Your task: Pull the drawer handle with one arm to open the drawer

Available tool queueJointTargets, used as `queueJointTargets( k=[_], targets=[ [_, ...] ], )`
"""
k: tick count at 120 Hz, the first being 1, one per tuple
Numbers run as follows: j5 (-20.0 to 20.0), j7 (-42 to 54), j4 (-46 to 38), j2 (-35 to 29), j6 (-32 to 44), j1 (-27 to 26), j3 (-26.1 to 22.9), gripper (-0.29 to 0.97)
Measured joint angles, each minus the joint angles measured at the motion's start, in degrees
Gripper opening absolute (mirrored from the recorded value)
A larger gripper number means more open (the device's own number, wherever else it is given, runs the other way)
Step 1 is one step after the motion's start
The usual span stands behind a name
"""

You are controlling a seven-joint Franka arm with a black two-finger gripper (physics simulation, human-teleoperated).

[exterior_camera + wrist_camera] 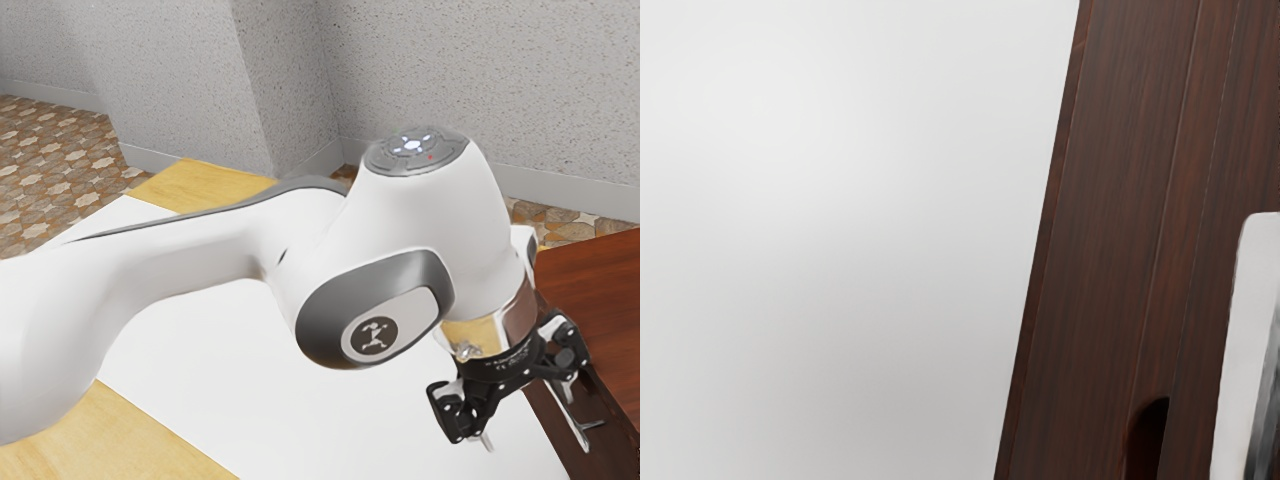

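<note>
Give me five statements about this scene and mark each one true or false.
1. The cabinet is dark reddish wood. True.
2. The handle is black. False: it is pale and silvery.
3. The hand hangs close to the cabinet's front. True.
4. The tabletop below the arm is green. False: it is white.
5. The hand grips a cup. False: it holds nothing.
</note>
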Motion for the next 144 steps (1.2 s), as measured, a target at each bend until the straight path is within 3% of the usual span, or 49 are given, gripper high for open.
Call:
queueJointTargets(
  k=[38,144],
  targets=[
    [0.1,0.7,-1.9,-1.3,-0.1,0.3,0.1,0.55],
    [-0.1,1.2,-10.6,-9.9,-0.6,0.6,0.1,0.54]
  ],
)
